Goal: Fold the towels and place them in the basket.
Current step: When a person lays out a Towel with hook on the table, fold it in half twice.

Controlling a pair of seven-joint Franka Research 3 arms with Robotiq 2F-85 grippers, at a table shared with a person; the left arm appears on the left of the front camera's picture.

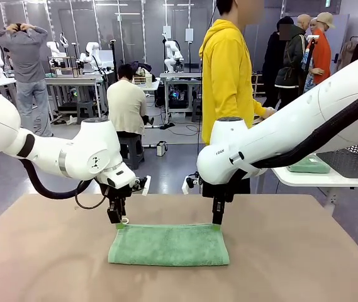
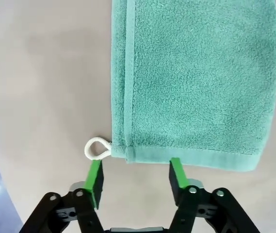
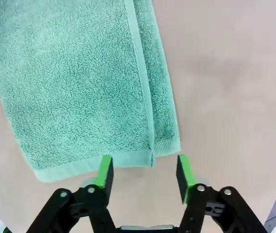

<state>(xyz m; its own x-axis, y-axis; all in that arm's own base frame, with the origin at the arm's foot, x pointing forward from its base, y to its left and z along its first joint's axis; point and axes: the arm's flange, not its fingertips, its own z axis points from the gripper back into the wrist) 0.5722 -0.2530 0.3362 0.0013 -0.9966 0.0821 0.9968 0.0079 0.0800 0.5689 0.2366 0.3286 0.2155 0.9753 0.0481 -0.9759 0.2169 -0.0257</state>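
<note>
Green towel (image 1: 169, 245): folded to a flat strip, lying on the table (image 1: 40, 251), white loop (image 2: 96, 148) at one far corner.
Left end effector (image 2: 135, 167): jaws apart, nothing gripped, pads astride the hem at the loop corner.
Right end effector (image 3: 144, 165): jaws likewise apart, empty, astride the other far corner.
Basket (image 1: 355, 160): on a side table (image 1: 304, 179), right.

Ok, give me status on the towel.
Left gripper open, right gripper open, at far corners of towel. Towel folded flat on table, not held. Basket off right; nothing in the way.
</note>
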